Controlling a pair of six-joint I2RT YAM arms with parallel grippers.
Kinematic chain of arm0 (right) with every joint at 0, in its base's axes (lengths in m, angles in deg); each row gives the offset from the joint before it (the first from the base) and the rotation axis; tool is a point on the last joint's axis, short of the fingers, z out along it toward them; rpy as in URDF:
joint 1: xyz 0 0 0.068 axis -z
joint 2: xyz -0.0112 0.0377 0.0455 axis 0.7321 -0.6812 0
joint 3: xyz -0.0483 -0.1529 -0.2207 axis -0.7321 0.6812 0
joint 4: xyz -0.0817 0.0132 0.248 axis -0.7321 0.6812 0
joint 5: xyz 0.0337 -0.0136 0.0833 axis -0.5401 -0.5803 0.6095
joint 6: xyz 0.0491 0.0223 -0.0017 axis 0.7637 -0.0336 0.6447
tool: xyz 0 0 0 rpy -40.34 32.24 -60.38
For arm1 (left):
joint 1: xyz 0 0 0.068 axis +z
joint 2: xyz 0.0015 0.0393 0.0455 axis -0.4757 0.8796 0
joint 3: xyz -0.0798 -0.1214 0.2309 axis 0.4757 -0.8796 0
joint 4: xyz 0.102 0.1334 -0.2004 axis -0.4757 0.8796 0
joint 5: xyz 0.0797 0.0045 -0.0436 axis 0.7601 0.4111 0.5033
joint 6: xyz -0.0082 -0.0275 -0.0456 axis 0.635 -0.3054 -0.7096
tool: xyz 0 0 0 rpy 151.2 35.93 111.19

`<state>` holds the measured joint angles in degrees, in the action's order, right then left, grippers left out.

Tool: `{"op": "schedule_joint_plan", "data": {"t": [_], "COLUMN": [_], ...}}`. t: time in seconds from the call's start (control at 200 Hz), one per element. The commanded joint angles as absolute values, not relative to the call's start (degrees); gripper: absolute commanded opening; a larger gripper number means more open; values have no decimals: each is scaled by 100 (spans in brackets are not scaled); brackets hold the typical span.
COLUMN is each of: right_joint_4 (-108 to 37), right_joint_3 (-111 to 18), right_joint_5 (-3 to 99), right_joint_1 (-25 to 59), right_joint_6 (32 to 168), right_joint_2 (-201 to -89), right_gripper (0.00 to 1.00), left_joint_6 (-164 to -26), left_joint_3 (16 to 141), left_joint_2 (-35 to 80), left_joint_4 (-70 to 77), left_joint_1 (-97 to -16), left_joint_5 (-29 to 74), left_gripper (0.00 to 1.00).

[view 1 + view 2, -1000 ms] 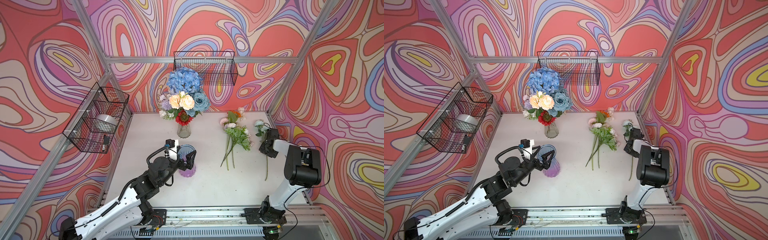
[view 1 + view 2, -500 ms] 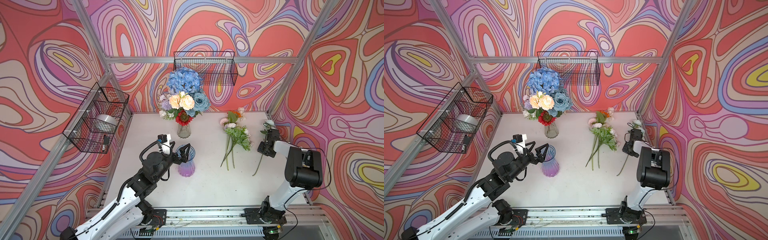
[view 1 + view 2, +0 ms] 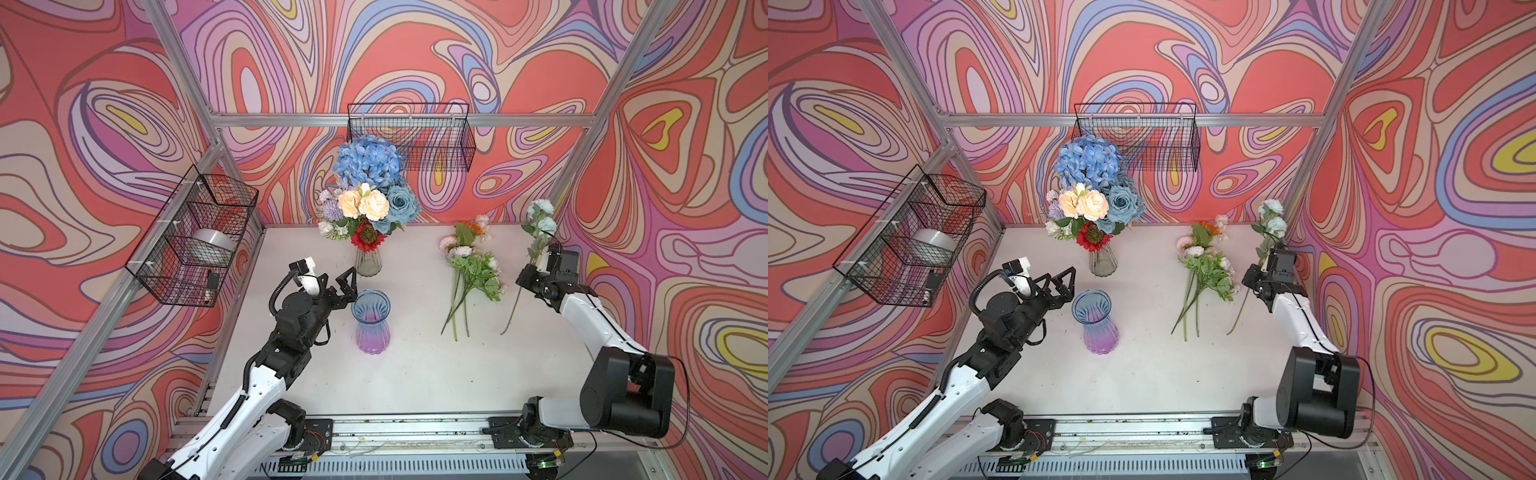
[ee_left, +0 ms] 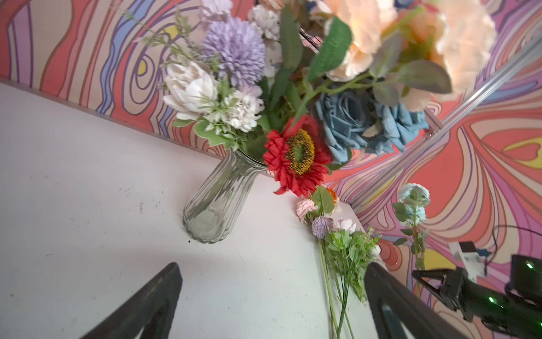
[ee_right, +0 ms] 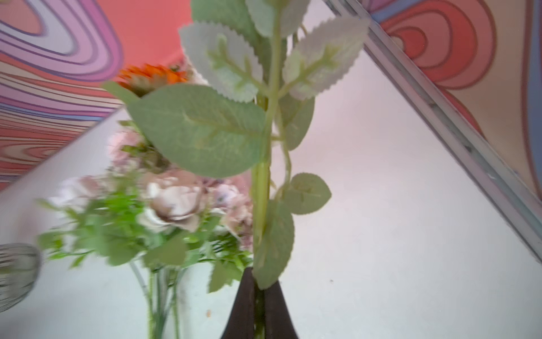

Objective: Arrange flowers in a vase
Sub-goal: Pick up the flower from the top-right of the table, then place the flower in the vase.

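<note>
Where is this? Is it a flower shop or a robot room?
Probably a robot practice booth, not a shop: a left arm and right arm mounted on a rail, swirly walls on a metal frame, flowers on a white table.

- The empty vase (image 3: 371, 320) stands upright on the table (image 3: 415, 382).
- Just behind it stands the full vase (image 3: 368, 262), with a bouquet (image 3: 370, 199) in it.
- The left gripper (image 3: 353, 284) hangs just left of the empty vase's rim, jaws apart.
- Well right of the empty vase, the loose flowers (image 3: 471, 270) lie on the table, heads toward the back wall.
- Farther right, the right gripper (image 3: 534, 270) pinches a stem (image 3: 538, 232), its head up and back.
- The side basket (image 3: 191, 241) hangs well left of the empty vase.
- The back basket (image 3: 409, 137) hangs behind it, above the bouquet.
</note>
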<state>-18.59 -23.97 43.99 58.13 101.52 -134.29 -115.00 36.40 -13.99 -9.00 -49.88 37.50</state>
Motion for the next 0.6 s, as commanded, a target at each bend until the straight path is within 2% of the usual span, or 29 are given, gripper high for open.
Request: {"op": "schedule_joint_plan", "data": {"t": [0.0,0.295,0.596], "right_joint_4": [-2474,-3317,-4730], "right_joint_3": [-2536,-3237,-3868], "right_joint_5": [5318,5633,6122], "right_joint_1": [5597,4011,2234], "right_joint_6": [10520,10423,10068], "right_joint_2": [-12942,-12303,-12649], "right_gripper": [0,0,0], "left_joint_6": [-12331,-13265,-13068], "left_joint_3": [3221,2552,2628], "left_joint_2": [-1305,-1045,-811], "left_joint_4": [-1279,-1722,-1590], "left_joint_1": [-4604,-3873,-3772], "left_joint_5": [3382,2830,2407], "left_gripper": [100,100,100]}}
